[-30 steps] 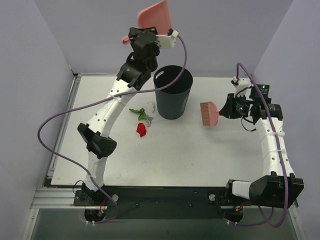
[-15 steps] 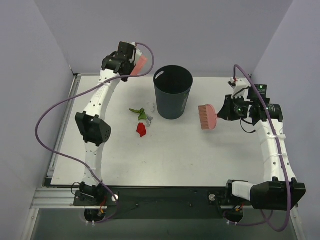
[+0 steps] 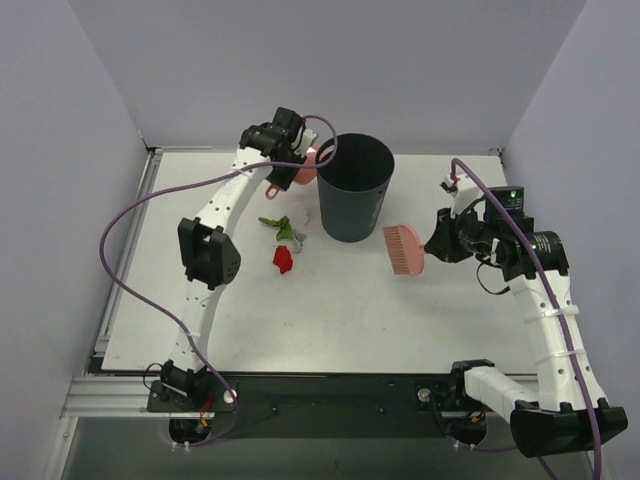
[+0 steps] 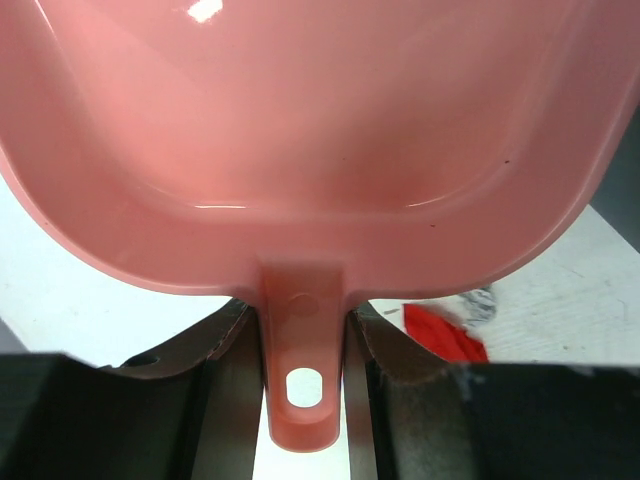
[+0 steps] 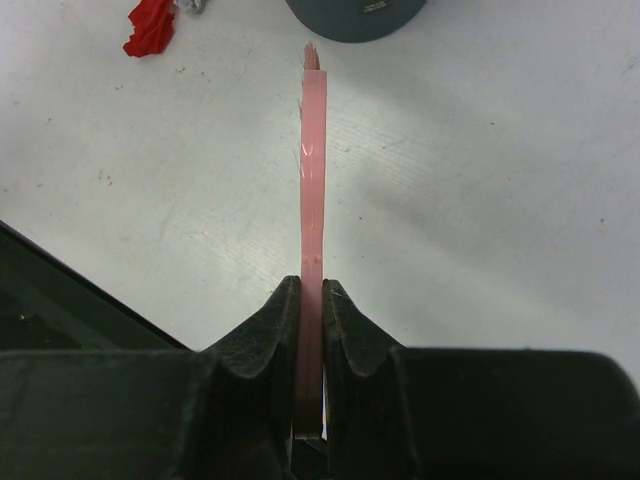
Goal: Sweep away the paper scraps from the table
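Left hand [image 4: 303,335], gripping dustpan [image 4: 300,130], has dropped from above bin [image 3: 352,200] to its rim; right hand [image 5: 311,300] clamps brush [image 3: 404,250]; paper scraps [image 3: 284,258] await sweeping

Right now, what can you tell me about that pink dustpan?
The pink dustpan looks like glossy moulded plastic: a wide scoop with rounded walls and a short flat handle pierced by an oval hanging hole. The left gripper clamps that handle from both sides, holding the pan up beside the rim of the dark bin. Nothing lies on its visible face.
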{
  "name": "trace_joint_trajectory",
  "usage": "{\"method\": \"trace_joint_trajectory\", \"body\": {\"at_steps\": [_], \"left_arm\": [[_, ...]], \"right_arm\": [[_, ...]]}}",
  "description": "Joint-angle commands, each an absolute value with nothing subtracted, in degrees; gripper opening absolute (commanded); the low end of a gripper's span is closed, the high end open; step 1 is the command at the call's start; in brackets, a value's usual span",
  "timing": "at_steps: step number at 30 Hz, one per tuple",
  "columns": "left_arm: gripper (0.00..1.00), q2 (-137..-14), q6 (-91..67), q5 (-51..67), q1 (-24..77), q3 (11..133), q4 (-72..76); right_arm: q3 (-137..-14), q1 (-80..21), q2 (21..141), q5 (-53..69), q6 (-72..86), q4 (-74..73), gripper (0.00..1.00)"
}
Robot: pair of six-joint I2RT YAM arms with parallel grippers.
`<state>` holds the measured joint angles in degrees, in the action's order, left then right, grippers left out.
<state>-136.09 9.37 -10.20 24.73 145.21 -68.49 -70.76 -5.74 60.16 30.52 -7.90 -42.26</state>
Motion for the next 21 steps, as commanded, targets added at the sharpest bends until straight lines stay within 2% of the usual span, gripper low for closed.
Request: {"method": "trace_joint_trajectory", "body": {"at_steps": [1,7,12,16,18,21], "left_arm": [[0.00,-136.3,8.0,-6.4,28.1,146.4,-68.9],[0.00,-136.8,8.2,-6.2,33.7,146.4,-69.1],[0.00,-136.4,8.3,-8.6,34.5,144.7,-70.3],[0.00,-127.2,8.3,-7.7,29.6,136.2,-71.2],[0.00,-123.3,9.0,-5.2,24.0,131.7,-72.4],[0.00,-117.8,12.6,5.7,14.5,125.0,-77.9]], "right_arm": [[-69.9,-6.2,58.6,29.7,-8.1,-43.2,0.00],[-69.8,-6.8,58.2,29.6,-10.2,-43.7,0.00],[-72.6,-13.6,60.8,25.5,-14.1,-43.8,0.00],[-76.3,-25.2,64.6,18.6,-17.9,-43.4,0.00],[-78.0,-29.6,68.0,16.8,-18.4,-42.8,0.00],[-81.9,-32.2,73.6,14.5,-16.7,-41.1,0.00]]}}
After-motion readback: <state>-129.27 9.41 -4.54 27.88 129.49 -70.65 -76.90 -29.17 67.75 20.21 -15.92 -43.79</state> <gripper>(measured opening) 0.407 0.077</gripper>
